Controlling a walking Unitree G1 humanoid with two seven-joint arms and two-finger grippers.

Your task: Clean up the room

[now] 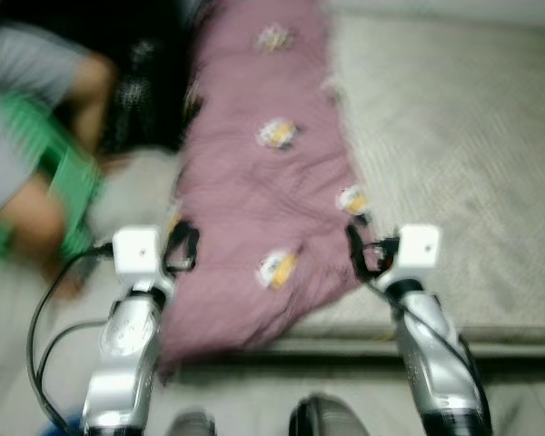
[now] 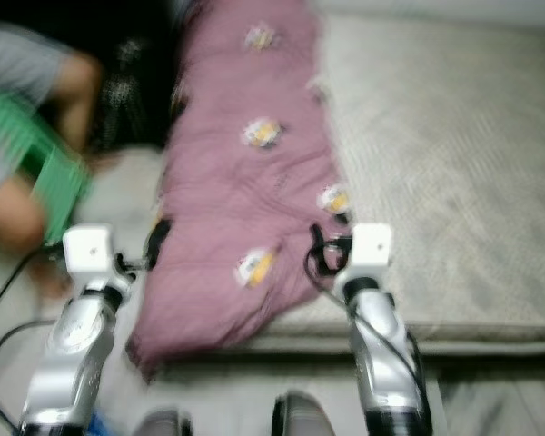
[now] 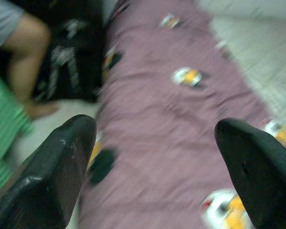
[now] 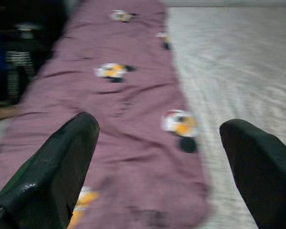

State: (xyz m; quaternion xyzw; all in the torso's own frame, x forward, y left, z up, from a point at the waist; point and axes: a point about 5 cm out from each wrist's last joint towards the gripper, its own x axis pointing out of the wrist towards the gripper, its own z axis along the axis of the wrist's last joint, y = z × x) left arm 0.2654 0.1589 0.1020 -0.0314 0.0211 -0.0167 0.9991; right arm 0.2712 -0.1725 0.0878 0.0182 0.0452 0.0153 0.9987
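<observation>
Grey mattress (image 1: 454, 154) fills the right part of my head view, all of it smeared by motion blur. Left of the mattress I see a person's bare leg (image 1: 36, 213) against something green (image 1: 68, 177), with a dark heap (image 1: 141, 82) behind. My left gripper (image 1: 180, 247) hangs over the near left edge of the mauve blanket (image 1: 254, 182), fingers (image 3: 62, 167) spread apart and holding nothing. That blanket, dotted with small cartoon prints, lies along the mattress's left side, its near end drooping over the edge. My right gripper (image 1: 361, 250) sits at the blanket's near right corner, fingers (image 4: 57, 162) likewise apart and empty.
</observation>
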